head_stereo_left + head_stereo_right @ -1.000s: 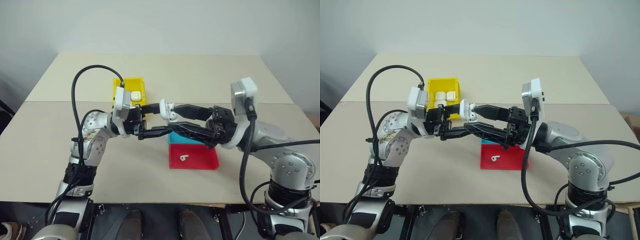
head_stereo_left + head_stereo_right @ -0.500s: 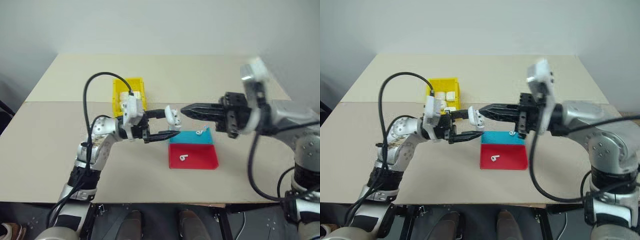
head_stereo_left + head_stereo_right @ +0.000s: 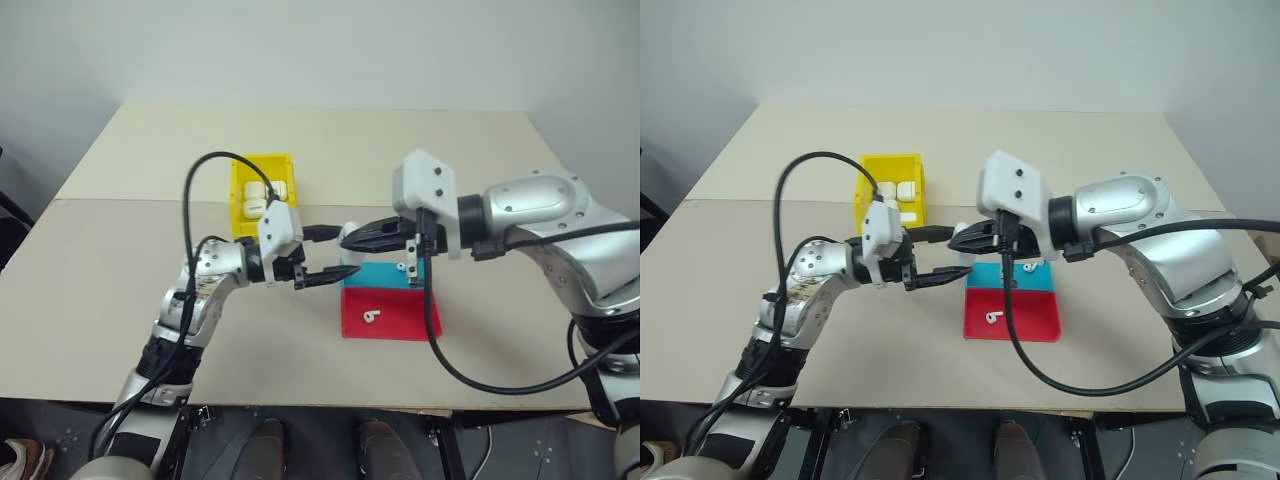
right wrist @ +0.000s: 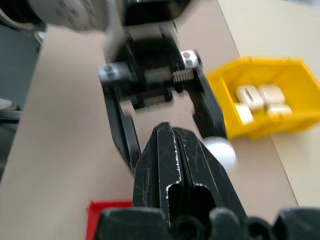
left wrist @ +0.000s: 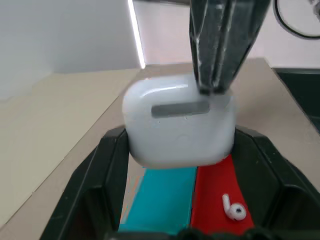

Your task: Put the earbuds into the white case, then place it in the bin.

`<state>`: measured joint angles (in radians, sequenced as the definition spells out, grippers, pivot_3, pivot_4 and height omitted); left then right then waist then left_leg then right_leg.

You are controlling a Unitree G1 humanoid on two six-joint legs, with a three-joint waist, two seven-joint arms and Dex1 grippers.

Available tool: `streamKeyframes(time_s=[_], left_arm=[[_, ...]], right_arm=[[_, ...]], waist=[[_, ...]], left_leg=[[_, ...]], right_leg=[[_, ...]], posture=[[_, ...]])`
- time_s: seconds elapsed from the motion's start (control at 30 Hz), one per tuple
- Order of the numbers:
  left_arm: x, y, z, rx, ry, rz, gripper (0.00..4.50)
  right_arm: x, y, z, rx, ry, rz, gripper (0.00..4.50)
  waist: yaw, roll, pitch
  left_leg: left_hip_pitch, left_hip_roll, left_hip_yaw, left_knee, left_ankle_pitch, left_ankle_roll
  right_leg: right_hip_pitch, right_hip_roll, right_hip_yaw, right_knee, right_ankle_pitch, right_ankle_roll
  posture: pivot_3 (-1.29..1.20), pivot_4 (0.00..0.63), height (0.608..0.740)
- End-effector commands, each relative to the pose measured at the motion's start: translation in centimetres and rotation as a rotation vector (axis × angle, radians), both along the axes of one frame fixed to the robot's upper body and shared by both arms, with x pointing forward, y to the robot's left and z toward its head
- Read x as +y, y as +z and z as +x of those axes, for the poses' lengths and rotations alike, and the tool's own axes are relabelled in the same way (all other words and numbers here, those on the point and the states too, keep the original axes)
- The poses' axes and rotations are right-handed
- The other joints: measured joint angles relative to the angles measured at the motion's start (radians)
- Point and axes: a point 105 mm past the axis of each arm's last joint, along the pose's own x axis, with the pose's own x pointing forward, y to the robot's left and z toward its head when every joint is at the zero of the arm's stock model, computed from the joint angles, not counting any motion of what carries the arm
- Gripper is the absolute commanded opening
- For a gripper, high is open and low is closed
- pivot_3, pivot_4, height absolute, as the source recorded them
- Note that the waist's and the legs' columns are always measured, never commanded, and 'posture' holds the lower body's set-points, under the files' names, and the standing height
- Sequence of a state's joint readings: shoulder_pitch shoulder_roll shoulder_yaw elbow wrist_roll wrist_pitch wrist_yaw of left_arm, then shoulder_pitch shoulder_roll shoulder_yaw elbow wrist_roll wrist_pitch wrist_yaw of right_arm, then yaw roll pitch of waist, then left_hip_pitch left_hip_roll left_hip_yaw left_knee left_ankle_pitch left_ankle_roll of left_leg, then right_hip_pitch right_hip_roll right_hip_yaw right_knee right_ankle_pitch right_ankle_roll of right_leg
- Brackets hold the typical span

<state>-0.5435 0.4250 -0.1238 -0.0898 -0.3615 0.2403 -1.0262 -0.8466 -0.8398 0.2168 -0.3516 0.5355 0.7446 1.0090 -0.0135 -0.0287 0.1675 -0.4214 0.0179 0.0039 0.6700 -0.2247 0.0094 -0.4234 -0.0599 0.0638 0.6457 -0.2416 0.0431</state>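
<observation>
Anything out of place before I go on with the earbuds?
Yes: the glossy white charging case, clamped in the left gripper, has its lid shut, while both tiny white earbuds lie loose on the blue-and-red tray.

White case (image 4: 220, 152) mostly hidden behind right hand (image 4: 172, 142); left hand (image 4: 150, 75) blurred.

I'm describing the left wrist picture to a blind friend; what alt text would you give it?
The left pincer holds a closed glossy white case between its two black fingers, while the shut right pincer presses on its top. Below lies a blue-and-red tray with one earbud on the red half.
</observation>
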Motion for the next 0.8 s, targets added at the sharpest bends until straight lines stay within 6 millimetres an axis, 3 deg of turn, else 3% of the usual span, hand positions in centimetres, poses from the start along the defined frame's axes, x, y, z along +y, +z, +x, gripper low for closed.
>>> streamKeyframes(time_s=[0.03, 0.13, 0.2, 0.33, 0.43, 0.53, 0.73, 0.8], left_arm=[[0.4, 3.0, -0.8, -0.114, 0.031, -0.089, 2.78], [1.5, 4.1, 1.0, -0.134, 0.249, -0.178, 2.78], [2.7, 4.9, 2.8, -0.14, 0.444, -0.234, 2.78], [6.0, 6.4, 6.3, -0.087, 0.814, -0.385, 2.78], [8.7, 6.8, 8.8, -0.055, 1.036, -0.451, 2.78], [9.2, 6.4, 10.6, -0.025, 1.11, -0.445, 2.78], [8.1, 4.8, 12.9, -0.005, 1.13, -0.376, 2.78], [7.8, 4.3, 13.3, 0.017, 1.114, -0.362, 3.49]], right_arm=[[-1.4, 2.4, 0.0, 0.008, -0.034, 0.136, 0.04], [-2.8, 5.0, -0.4, 0.013, -0.077, 0.344, 0.04], [-3.4, 4.2, -0.4, 0.007, -0.134, 0.37, 0.04], [-2.6, 1.5, -0.8, 0.011, -0.185, 0.367, 0.04], [-1.2, 1.4, -0.9, 0.014, -0.196, 0.431, 0.04], [-0.5, 1.4, -0.5, 0.013, -0.228, 0.465, 0.04], [-0.1, 1.5, -0.2, 0.024, -0.251, 0.496, 0.04], [-0.1, 1.5, -0.1, 0.025, -0.254, 0.498, 0.0]], waist=[[0.0, 0.0, 0.0], [0.003, 0.0, 0.0], [0.005, 0.0, 0.0], [0.011, -0.001, -0.001], [0.009, -0.001, -0.001], [0.004, -0.001, -0.001], [0.009, -0.001, -0.001], [0.012, -0.001, -0.001]], left_leg=[[0.0, 0.0, 0.0, 0.0, 0.0, 0.0], [0.0, 0.0, 0.0, 0.0, 0.0, 0.0], [0.0, 0.0, -0.001, 0.0, 0.0, 0.0], [-0.001, -0.001, -0.002, 0.001, 0.0, 0.0], [0.0, -0.001, -0.002, 0.002, 0.0, 0.0], [0.0, -0.001, -0.002, 0.002, 0.0, 0.0], [-0.003, -0.002, -0.002, 0.001, 0.0, 0.0], [-0.003, -0.002, -0.002, 0.001, 0.0, 0.0]], right_leg=[[0.0, 0.0, 0.0, 0.0, 0.0, 0.0], [0.0, -0.001, 0.0, 0.0, 0.0, 0.0], [0.001, -0.001, 0.0, 0.0, 0.0, 0.0], [0.001, -0.001, -0.001, 0.0, 0.001, 0.001], [0.001, -0.001, 0.0, 0.001, 0.001, 0.001], [0.001, 0.0, 0.0, 0.002, 0.001, 0.001], [0.0, -0.001, -0.001, 0.002, 0.002, 0.001], [0.0, -0.001, -0.001, 0.002, 0.002, 0.002]], posture=[[0.0, 0.15, 0.74], [0.0, 0.15, 0.74], [0.0, 0.15, 0.74], [0.0, 0.15, 0.74], [0.0, 0.15, 0.74], [0.0, 0.15, 0.74], [0.0, 0.15, 0.74], [0.0, 0.15, 0.74]])
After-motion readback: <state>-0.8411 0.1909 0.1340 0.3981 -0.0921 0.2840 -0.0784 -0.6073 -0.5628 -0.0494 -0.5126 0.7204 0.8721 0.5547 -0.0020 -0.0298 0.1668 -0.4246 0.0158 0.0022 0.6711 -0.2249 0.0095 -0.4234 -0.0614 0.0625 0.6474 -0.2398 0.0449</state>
